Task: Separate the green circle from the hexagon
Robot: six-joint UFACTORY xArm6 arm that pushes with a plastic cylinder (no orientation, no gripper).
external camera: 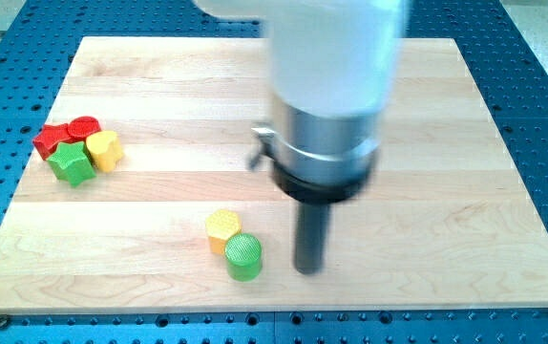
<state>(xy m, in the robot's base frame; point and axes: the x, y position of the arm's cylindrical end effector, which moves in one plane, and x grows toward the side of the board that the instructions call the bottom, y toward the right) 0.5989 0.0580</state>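
Observation:
A green circle block [244,256] lies near the view's bottom centre on the wooden board [446,143]. A yellow hexagon block [222,228] touches it on its upper left. My tip [307,268] rests on the board to the right of the green circle, a short gap away, level with it. The arm's white and metal body rises above the rod and hides part of the board's middle.
A cluster sits at the view's left: a red star [51,139], a red circle [84,127], a yellow heart [106,150] and a green star [72,163], all touching. A blue perforated table surrounds the board.

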